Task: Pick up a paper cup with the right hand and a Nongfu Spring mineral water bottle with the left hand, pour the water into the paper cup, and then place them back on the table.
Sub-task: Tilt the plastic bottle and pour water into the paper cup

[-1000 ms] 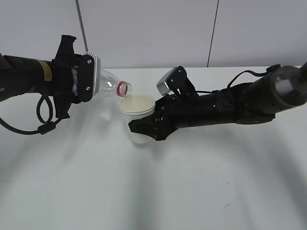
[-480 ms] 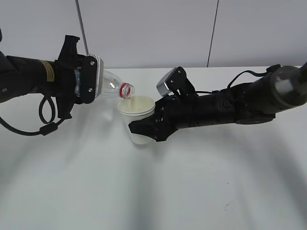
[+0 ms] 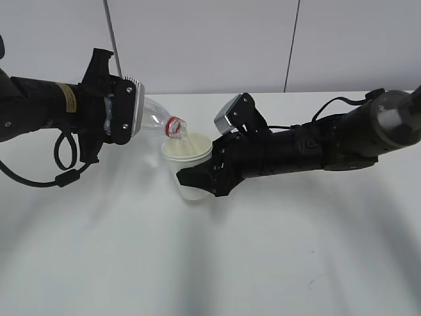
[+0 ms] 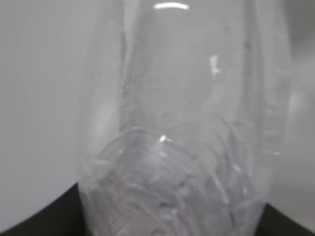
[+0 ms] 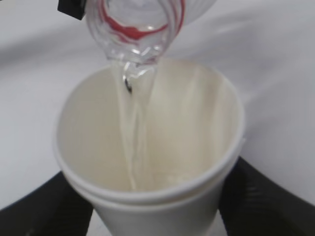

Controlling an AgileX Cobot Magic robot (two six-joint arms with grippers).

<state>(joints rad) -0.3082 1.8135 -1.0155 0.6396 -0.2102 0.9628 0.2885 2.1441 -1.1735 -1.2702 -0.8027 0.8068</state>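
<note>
The near part of the table is bare white, with only a tiny dark scuff toward its near right corner. Further in, about the middle of the table and closer to its far edge, the right hand comes in from the right side and holds the paper cup upright, its jaws set wide around the cup's lower body, one black finger on each side in the right wrist view. I cannot tell whether the cup's base touches the table or is lifted a little above it. Just above the cup's rim is the open mouth of the Nongfu Spring mineral water bottle, which lies nearly horizontal and tilted down to the right, its red neck ring over the left part of the rim. A thin stream of the water falls from the mouth into the cup and runs down the inner wall. Behind and to the left, the left hand grips the bottle around its body, the jaws about half apart and closed on it; the fingers themselves are mostly hidden behind the silver-grey wrist block. In the left wrist view the clear bottle fills nearly the whole frame.
</note>
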